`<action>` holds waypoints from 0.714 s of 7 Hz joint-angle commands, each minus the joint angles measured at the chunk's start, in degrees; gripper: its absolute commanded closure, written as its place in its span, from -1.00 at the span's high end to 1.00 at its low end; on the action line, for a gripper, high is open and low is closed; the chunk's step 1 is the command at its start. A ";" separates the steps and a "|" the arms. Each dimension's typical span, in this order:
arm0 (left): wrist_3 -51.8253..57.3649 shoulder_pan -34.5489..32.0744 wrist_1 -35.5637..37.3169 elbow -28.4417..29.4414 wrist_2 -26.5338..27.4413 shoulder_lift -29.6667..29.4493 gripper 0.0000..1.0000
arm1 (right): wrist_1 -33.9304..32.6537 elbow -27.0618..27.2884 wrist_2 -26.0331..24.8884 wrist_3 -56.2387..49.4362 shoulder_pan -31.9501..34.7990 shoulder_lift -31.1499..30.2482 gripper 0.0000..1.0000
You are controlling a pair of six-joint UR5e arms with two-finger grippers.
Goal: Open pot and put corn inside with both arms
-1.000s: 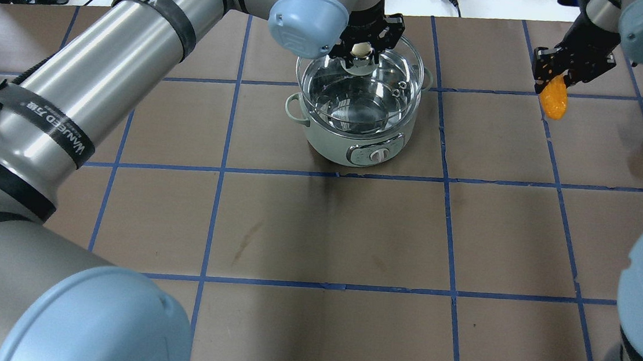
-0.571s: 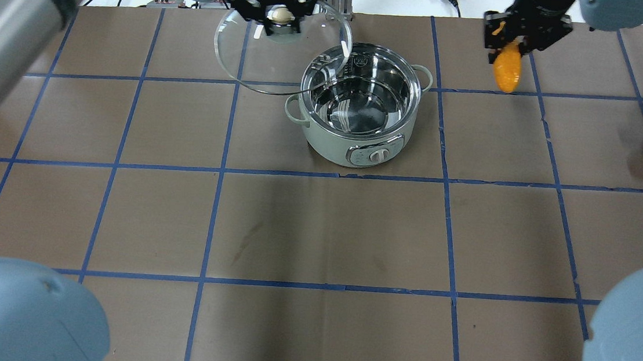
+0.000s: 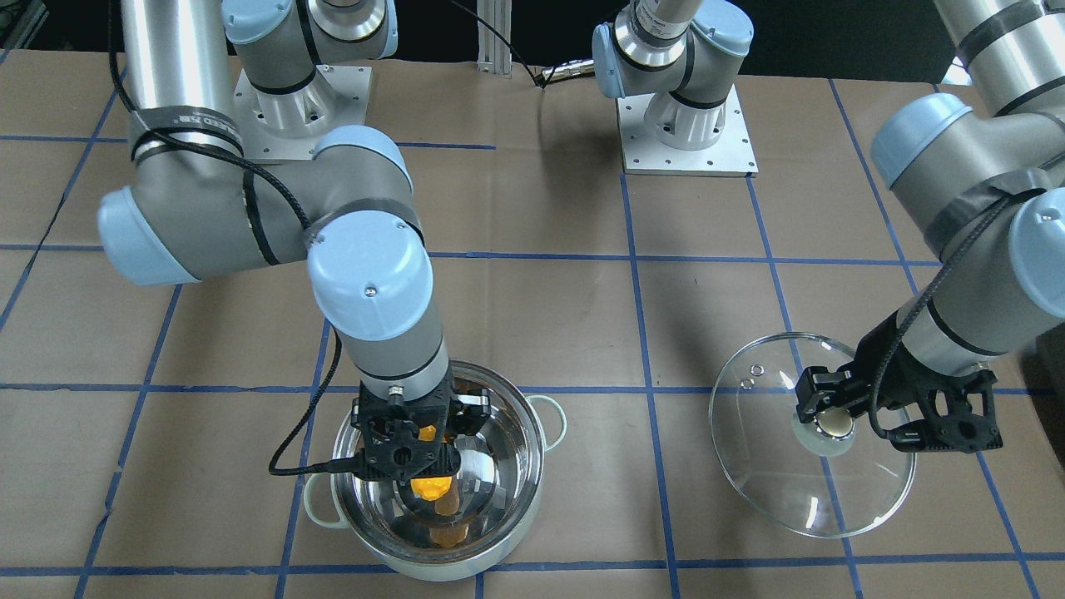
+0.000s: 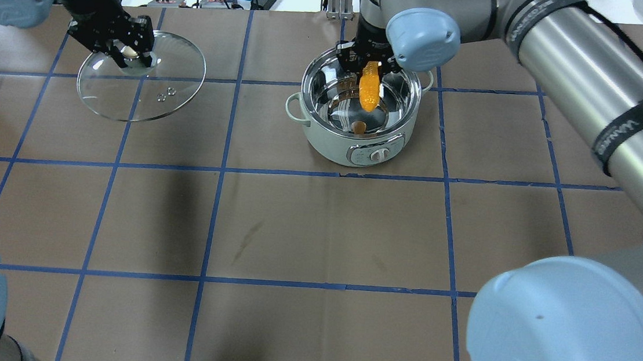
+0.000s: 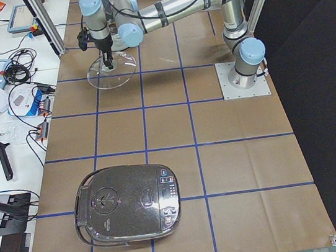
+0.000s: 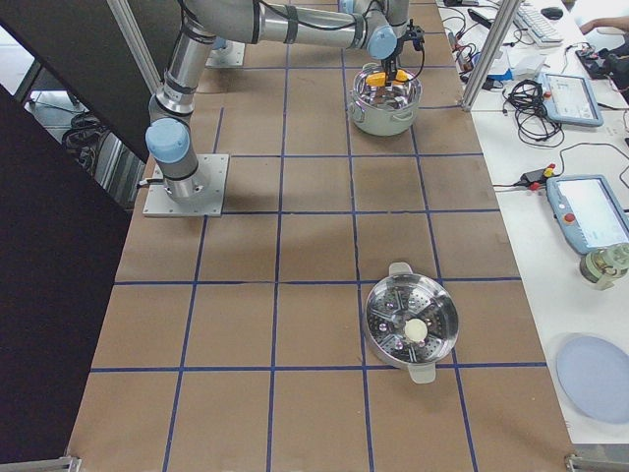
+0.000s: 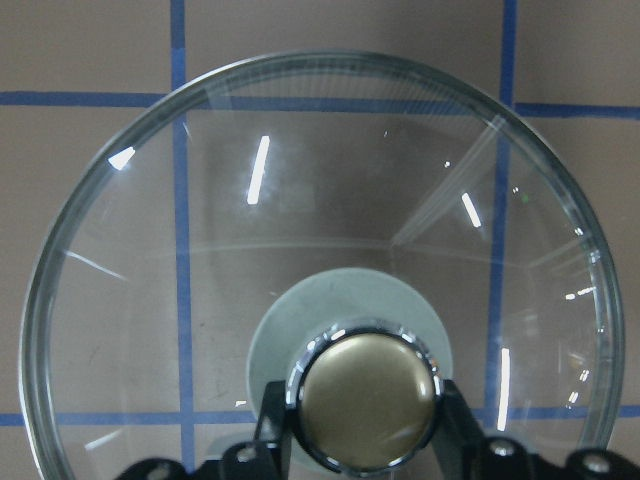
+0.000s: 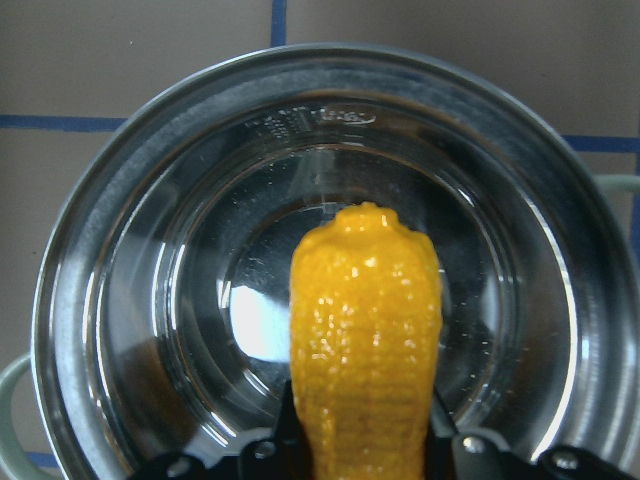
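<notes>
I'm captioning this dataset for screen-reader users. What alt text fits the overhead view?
The right gripper holds a corn cob pointing down over the open steel pot. To the left, apart from the pot, the left gripper grips the glass lid by its knob.

1. Brown paper point(image 4: 328, 233) crossed by blue tape lines point(image 4: 275, 172) lies under both my left jaws and my right jaws.
2. A black-and-silver rice cooker point(image 5: 127, 204), lid shut, sits well apart from my left jaws.
3. A steel steamer pot point(image 6: 371, 313) with a holed tray sits well apart from my right jaws.
4. A tablet point(image 6: 593, 211) lies on the white bench, well apart from my right jaws.
</notes>
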 commanded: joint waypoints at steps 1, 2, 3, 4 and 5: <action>2.53 2.43 15.91 -14.11 -0.69 0.16 -0.71 | -4.82 0.69 -0.74 1.15 0.95 3.86 -0.84; 2.61 2.34 20.76 -17.65 -0.86 -0.10 -0.63 | -7.19 1.74 -0.83 1.06 0.95 5.61 -0.83; 2.01 2.17 21.85 -19.08 -2.34 -0.53 0.15 | -9.30 2.09 -0.92 1.06 0.95 7.02 -0.79; 1.65 2.08 22.56 -19.44 -4.62 -0.89 0.99 | -9.41 3.06 -0.92 0.98 0.87 7.12 -0.49; -0.87 1.21 22.65 -18.57 -4.81 -0.80 1.00 | -9.41 3.06 -1.96 0.89 0.87 6.86 0.43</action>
